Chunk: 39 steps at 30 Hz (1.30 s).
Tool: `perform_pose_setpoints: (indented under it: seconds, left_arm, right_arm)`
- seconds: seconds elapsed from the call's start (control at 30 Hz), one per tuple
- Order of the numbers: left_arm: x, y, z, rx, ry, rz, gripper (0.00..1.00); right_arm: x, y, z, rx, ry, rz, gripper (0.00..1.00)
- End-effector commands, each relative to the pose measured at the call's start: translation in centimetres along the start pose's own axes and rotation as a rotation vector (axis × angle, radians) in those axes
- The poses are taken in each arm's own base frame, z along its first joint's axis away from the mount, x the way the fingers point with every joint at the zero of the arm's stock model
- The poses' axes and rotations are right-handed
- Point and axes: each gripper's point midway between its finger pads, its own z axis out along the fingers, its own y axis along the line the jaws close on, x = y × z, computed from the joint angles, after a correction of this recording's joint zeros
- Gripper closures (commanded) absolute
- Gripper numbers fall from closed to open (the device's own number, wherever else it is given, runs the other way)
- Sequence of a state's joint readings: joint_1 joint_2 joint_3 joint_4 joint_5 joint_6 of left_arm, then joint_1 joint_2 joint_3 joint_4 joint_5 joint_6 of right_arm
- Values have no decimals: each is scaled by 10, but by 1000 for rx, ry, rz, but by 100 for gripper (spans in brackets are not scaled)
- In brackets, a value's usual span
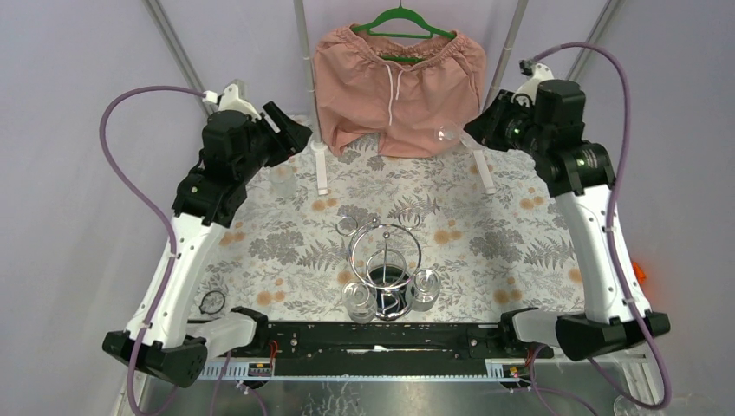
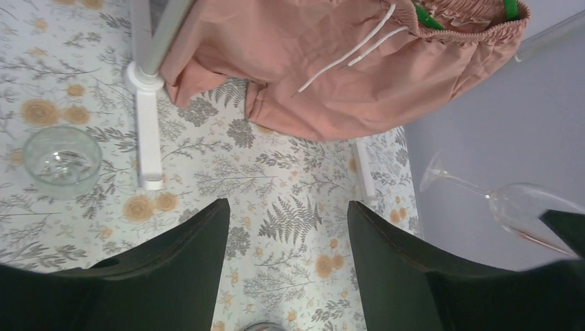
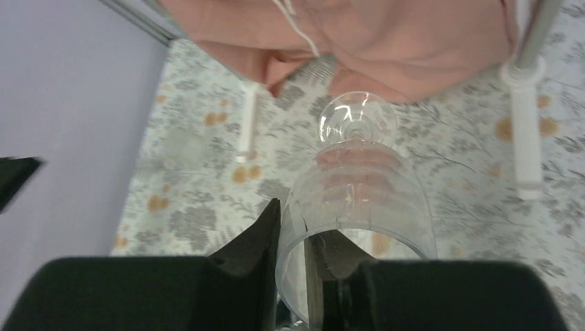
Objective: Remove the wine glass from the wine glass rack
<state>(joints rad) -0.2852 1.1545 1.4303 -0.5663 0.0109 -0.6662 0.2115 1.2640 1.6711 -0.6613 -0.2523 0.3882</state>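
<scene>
Right claw (image 3: 303, 238) is seen clamped on the wall of the wine glass (image 3: 359, 186), one finger outside the bowl and the other apparently inside it, with the foot pointing away from the wrist. The glass is held in the air, well apart from the wine glass rack (image 1: 386, 251), beyond it and to its right, and no part of it touches the wire. Two more glasses (image 1: 357, 299) are seen at the near side of the rack; whether they hang or stand cannot be told. A short tumbler (image 1: 282, 178) stands beyond the rack to its left, and pink shorts (image 1: 399, 87) are hung farther back. The left claw (image 2: 286, 276) is raised beyond the rack on its left, fingers wide apart with nothing between them. The removal itself is judged done, with only the setting-down left. For that, the glass would have to be turned foot-down, lowered onto a bare patch of the tabletop (image 1: 520, 243) right of the rack, and released only once settled.
</scene>
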Motion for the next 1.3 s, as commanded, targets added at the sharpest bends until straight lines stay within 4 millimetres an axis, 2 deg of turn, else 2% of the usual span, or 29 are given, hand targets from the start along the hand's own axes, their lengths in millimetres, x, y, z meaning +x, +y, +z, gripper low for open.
perform_pose_setpoints:
  seconds: [0.0, 0.2, 0.4, 0.63, 0.83, 1.0, 1.27]
  left_arm:
    - [-8, 13, -17, -60, -45, 52, 29]
    - [-5, 16, -23, -71, -33, 55, 29]
    - [0, 28, -25, -101, -49, 78, 27]
    - [2, 26, -23, -84, -33, 114, 26]
    - [3, 30, -23, -94, -32, 124, 23]
    - [7, 27, -19, -84, -15, 98, 23]
    - [14, 24, -14, -61, 15, 78, 23]
  right_arm:
    - [1, -32, 12, 149, 25, -87, 100]
    - [3, -72, 30, 332, 94, -165, 100]
    - [3, -91, 53, 414, 182, -200, 100]
    - [3, -99, 75, 440, 274, -218, 100]
    - [17, -96, 92, 378, 353, -218, 100]
    - [29, -100, 95, 378, 399, -217, 100]
    - [56, -95, 99, 298, 455, -187, 100]
